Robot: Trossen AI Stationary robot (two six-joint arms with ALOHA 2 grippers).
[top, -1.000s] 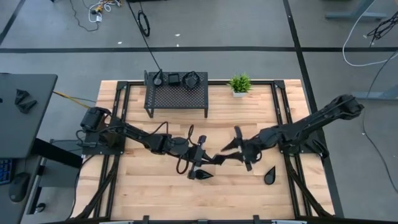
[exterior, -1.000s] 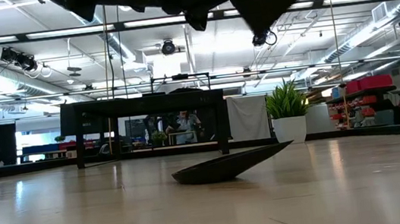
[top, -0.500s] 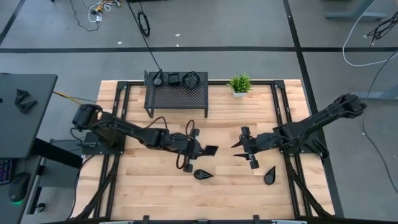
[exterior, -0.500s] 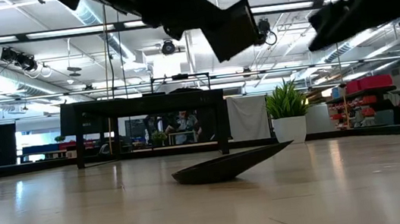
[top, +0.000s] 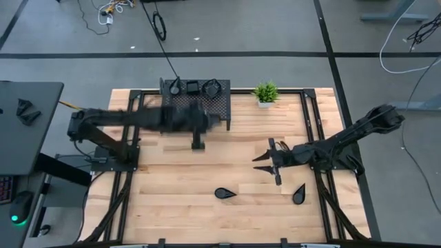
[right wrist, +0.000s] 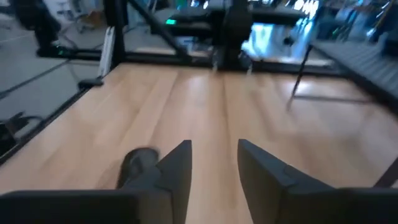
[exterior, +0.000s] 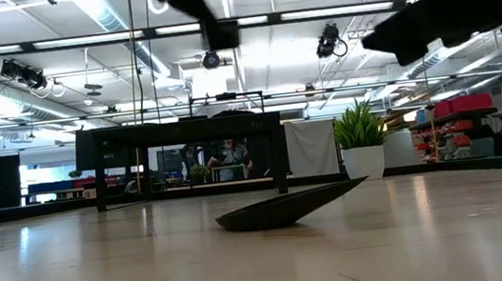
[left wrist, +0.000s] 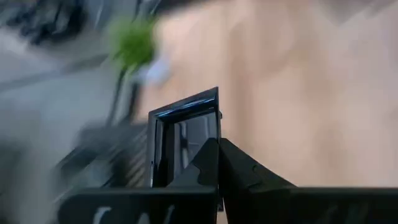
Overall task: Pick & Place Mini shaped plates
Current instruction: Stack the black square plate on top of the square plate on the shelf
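Note:
My left gripper (top: 198,140) is up in the air in front of the black mesh rack (top: 196,107), shut on a square black mini plate (left wrist: 183,134); the low view shows that plate (exterior: 224,35) high above the table. My right gripper (top: 260,164) hovers open at mid-right with nothing between its fingers (right wrist: 214,149). Two teardrop plates lie flat on the table: one in the near middle (top: 224,193), one at the near right (top: 299,195). The near-middle plate (exterior: 283,208) rests on its underside with its tip raised. Three dark plates (top: 193,87) sit on the rack's top. My left gripper pinches the square plate's rim (left wrist: 214,121) between its two shut fingers, at one side near a corner. The plate sticks out ahead of the fingertips, lifted clear of the table and the rack.
A small green potted plant (top: 265,91) stands at the far edge, right of the rack. Bare wooden tabletop (top: 227,148) lies between the two grippers. Black frame rails (top: 313,117) run along the table's left and right sides.
My left gripper has risen and swung from the table's middle toward the far edge and the rack, carrying the square plate clear of the table. My right gripper has drawn back toward the right edge, sunk a little and rolled. Both teardrop plates have stayed put.

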